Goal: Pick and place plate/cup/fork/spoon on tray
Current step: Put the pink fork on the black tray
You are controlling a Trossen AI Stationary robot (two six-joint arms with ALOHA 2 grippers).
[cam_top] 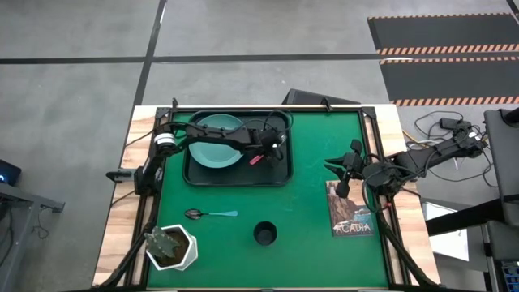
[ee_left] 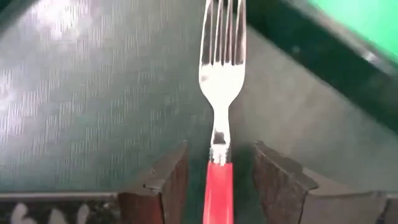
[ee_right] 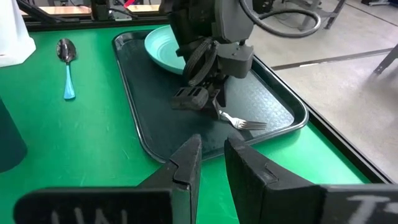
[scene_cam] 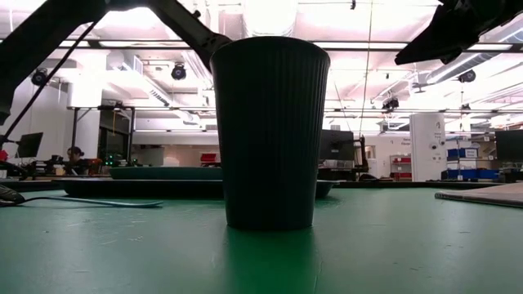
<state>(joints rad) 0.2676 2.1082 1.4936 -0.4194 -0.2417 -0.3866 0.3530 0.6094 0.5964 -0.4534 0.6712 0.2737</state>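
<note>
The black tray [cam_top: 280, 177] lies at the mat's far left with the teal plate [cam_top: 212, 146] resting in it. The pink-handled fork [ee_left: 221, 74] lies flat on the tray floor to the right of the plate, and shows in the right wrist view [ee_right: 239, 121]. My left gripper [ee_left: 217, 155] is open just over the fork's handle, one finger on each side with a gap to each. The dark cup [cam_top: 265, 234] stands upright on the mat near the front. The blue-handled spoon [cam_top: 209, 214] lies on the mat left of the cup. My right gripper [ee_right: 212, 152] is slightly open and empty over the mat's right part.
A white plant pot [cam_top: 172, 247] stands at the front left corner. A book [cam_top: 350, 209] lies on the mat's right side, just in front of my right gripper [cam_top: 342, 180]. Bare green mat [cam_top: 308, 203] lies between tray, cup and book.
</note>
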